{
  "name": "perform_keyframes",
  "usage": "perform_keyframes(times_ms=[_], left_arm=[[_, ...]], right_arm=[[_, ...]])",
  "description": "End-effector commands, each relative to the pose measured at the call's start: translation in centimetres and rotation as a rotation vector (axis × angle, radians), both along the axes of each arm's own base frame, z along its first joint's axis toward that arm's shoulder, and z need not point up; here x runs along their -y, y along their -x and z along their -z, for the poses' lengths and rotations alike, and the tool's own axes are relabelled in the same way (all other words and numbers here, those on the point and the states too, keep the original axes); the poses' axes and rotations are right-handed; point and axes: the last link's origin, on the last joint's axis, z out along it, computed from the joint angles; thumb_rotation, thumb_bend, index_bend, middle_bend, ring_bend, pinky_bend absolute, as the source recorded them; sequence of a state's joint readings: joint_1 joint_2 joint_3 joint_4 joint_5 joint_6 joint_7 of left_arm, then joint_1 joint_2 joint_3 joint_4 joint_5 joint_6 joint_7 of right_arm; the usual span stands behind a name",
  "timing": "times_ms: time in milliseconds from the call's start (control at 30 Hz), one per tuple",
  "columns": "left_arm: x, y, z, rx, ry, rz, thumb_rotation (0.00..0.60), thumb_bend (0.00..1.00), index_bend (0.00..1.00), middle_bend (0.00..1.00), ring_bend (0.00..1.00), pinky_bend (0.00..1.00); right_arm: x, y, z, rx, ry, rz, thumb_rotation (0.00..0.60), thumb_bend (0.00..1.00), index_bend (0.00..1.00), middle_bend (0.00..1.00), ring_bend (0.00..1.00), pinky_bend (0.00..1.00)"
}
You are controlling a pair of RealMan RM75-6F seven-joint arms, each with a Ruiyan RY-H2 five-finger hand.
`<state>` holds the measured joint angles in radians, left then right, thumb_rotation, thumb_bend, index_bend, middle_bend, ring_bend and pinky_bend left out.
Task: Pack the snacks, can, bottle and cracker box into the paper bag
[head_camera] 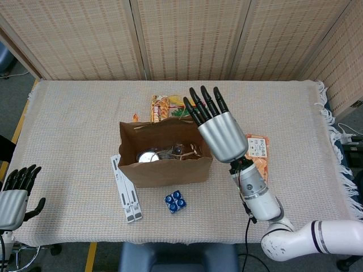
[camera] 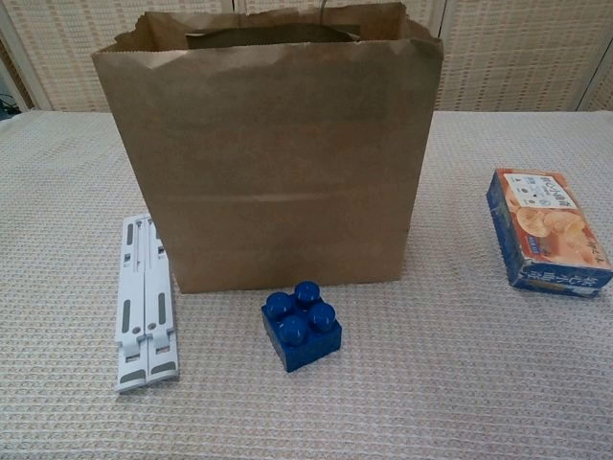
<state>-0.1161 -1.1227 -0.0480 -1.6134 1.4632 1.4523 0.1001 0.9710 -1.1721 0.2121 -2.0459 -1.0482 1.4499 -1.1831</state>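
Hovering with straight, spread fingers, the right hand (head_camera: 218,129) holds nothing and touches nothing.

Its fingertips (head_camera: 203,94) point toward 11 o'clock, above the table (head_camera: 74,124) just off the right edge of the paper bag (head_camera: 163,170) — the bag stands upright and open at the hand's 9 o'clock. Inside it show a can top (head_camera: 148,157) and crumpled snack wrappers (head_camera: 178,152). An orange snack packet (head_camera: 164,106) lies behind the bag, at 8 to 9 o'clock from the fingertips. The cracker box (camera: 547,230) lies flat at the hand's 4 o'clock, partly hidden under the palm in the head view. The left hand (head_camera: 16,195) rests off the table's near-left corner, fingers extended and empty.
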Motion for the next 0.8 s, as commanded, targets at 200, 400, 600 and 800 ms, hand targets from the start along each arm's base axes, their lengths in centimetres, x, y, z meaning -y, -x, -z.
perform_keyframes(times_ms=[200, 400, 600, 800], left_arm=[[0.0, -0.1, 0.1, -0.009, -0.007, -0.002, 0.600, 0.38, 0.03, 0.00, 0.00, 0.00], [0.1, -0.1, 0.1, -0.014, -0.013, -0.003, 0.600, 0.38, 0.03, 0.00, 0.00, 0.00], [0.1, -0.1, 0.2, -0.015, -0.015, -0.004, 0.600, 0.38, 0.03, 0.00, 0.00, 0.00], [0.0, -0.1, 0.2, -0.013, -0.015, -0.003, 0.600, 0.38, 0.03, 0.00, 0.00, 0.00]], right_arm=[[-4.6, 12.6, -3.4, 0.000, -0.100, 0.187, 0.600, 0.00, 0.00, 0.00, 0.00, 0.14], [-6.7, 20.5, -1.3, -0.146, -0.200, 0.311, 0.600, 0.00, 0.00, 0.00, 0.00, 0.16], [-6.6, 25.0, 0.6, -0.217, -0.262, 0.469, 0.600, 0.00, 0.00, 0.00, 0.00, 0.17], [-5.4, 26.1, 2.4, -0.367, -0.259, 0.476, 0.600, 0.00, 0.00, 0.00, 0.00, 0.15]])
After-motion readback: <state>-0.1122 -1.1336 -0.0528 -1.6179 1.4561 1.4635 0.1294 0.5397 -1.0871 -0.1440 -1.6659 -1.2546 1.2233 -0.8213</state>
